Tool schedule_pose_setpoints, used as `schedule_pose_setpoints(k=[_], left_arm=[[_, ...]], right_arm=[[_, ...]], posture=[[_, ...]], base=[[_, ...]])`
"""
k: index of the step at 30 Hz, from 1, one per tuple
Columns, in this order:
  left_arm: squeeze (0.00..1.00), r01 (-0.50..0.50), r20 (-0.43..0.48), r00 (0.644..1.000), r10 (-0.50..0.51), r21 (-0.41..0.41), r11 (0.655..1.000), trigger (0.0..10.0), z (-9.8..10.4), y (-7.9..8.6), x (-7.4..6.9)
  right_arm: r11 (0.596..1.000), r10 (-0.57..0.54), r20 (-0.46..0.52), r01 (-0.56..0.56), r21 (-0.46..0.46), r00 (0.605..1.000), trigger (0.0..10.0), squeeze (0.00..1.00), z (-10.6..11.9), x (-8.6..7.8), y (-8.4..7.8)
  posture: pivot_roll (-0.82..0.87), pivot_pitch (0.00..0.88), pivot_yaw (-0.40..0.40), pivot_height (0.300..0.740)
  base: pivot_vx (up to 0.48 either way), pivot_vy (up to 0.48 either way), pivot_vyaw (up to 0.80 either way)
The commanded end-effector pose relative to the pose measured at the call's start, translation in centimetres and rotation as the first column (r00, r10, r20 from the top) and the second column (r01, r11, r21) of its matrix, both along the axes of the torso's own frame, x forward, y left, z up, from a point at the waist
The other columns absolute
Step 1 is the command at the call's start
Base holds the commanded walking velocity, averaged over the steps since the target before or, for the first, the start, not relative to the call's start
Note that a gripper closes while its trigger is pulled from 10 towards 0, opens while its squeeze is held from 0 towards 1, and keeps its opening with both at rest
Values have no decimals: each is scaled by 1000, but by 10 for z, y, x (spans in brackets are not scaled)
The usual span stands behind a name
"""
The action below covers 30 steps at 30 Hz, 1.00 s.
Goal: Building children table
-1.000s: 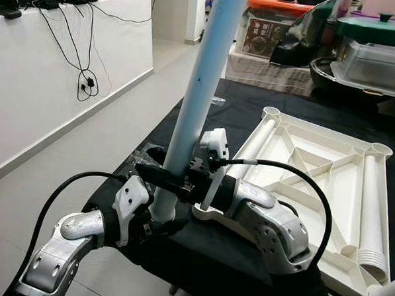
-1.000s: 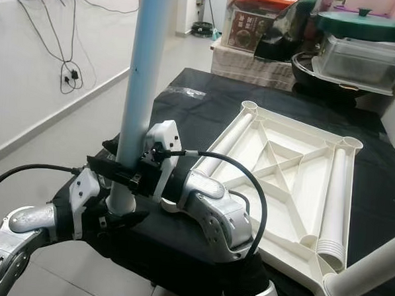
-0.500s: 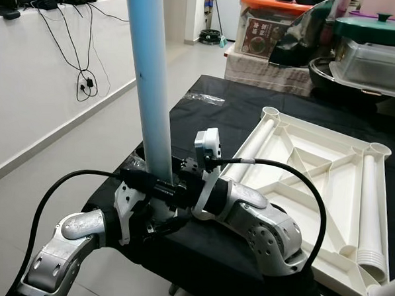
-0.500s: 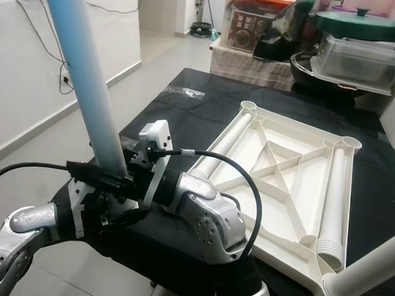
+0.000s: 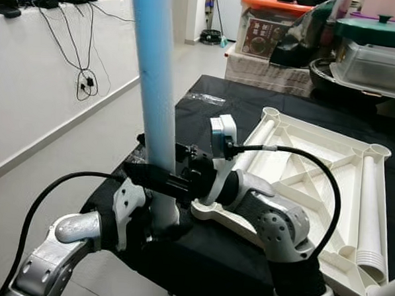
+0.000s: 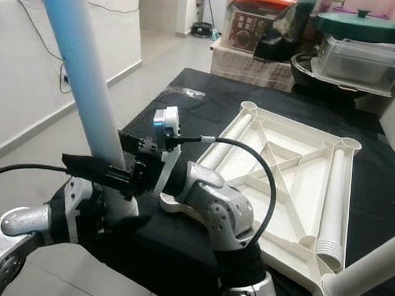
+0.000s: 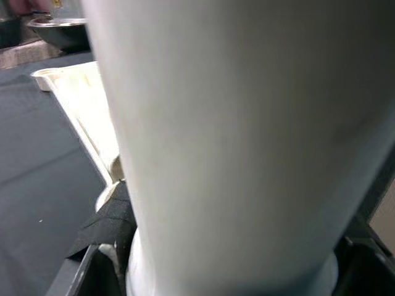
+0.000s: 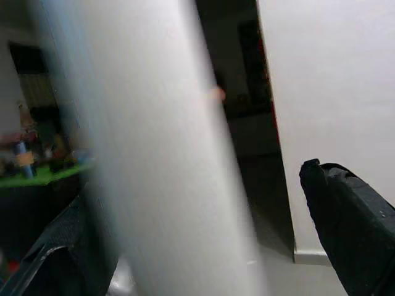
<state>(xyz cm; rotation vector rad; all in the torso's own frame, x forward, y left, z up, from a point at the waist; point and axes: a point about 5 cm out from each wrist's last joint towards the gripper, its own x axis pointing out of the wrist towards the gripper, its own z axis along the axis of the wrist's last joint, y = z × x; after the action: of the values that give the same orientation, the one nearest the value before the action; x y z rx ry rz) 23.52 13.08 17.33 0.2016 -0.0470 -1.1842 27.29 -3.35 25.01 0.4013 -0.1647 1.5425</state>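
Gripping a white table leg (image 5: 155,86), the left claw is holding it upright at the near corner of the upturned white tabletop (image 5: 315,174), probably so its foot can be steadied or pressed into the corner socket there. The left claw (image 5: 155,227) is reaching in low from the robot's left with its forearm angled up toward the bench (image 5: 212,115), grasping the leg near its base. The right claw (image 5: 157,179) is crossing over in front of the body, elbow bent, wrist turned left, its long black fingers (image 6: 90,167) open around the leg just above the left one. The left grip alone is likely keeping the tall leg from tipping. Farther back, another leg (image 5: 375,204) is lying in the tabletop's right channel. Beyond the black bench, storage boxes and a green-lidded pot (image 5: 376,28) are sitting against the wall.
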Motion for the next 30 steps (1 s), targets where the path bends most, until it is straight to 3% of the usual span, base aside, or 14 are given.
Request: schedule_pose_setpoints(k=[1, 4, 6, 15, 16, 17, 18, 21, 22, 30], left_arm=[[0, 69, 10, 998, -69, 6, 998, 10000, 3, -8, -7], [0, 176, 4, 984, -177, 83, 981, 10000, 7, -5, -25], [0, 218, -10, 976, -218, 102, 971, 10000, 7, -5, -32], [0, 272, -63, 962, -265, 152, 950, 10000, 8, 3, -41], [0, 265, -62, 964, -258, 156, 951, 10000, 9, 5, -40], [0, 265, -62, 964, -258, 156, 951, 10000, 9, 5, -40], [0, 258, -63, 966, -251, 164, 952, 10000, 9, 7, -40], [0, 257, -64, 966, -250, 166, 952, 10000, 10, 7, -39], [0, 256, -66, 966, -248, 170, 952, 10000, 10, 8, -39], [0, 234, -47, 972, -229, 191, 953, 10000, 11, 12, -32]], right_arm=[[1000, 18, 21, -18, -2, 1000, 10000, 0, 2, 0, 4], [990, 98, 128, -83, -115, 987, 10000, 0, 0, 16, -4], [975, 181, 156, -156, -160, 971, 10000, 0, -3, 14, -7], [945, 299, 172, -265, -194, 939, 10000, 0, -3, 10, -11], [943, 307, 168, -275, -188, 937, 7333, 0, -3, 9, -11], [943, 307, 168, -275, -188, 937, 7333, 0, -3, 9, -11], [938, 326, 165, -296, -182, 931, 4353, 0, -3, 9, -11], [937, 330, 162, -301, -180, 930, 4353, 0, -4, 10, -11], [933, 344, 152, -318, -171, 927, 0, 0, -4, 10, -11], [929, 353, 80, -340, -145, 932, 0, 0, -9, 8, -13]], posture=[[58, 0, -64, 740], [76, 0, -69, 740], [83, 0, -72, 740], [95, 0, -74, 740], [95, 0, -74, 740], [95, 0, -74, 740], [92, 0, -72, 740], [92, 0, -72, 740], [90, 0, -72, 740], [81, 0, -68, 740]], base=[[0, 0, 0], [0, 0, 0], [0, 0, 0], [0, 0, 0], [0, 0, 0], [0, 0, 0], [0, 0, 0], [0, 0, 0], [0, 0, 0], [0, 0, 0]])
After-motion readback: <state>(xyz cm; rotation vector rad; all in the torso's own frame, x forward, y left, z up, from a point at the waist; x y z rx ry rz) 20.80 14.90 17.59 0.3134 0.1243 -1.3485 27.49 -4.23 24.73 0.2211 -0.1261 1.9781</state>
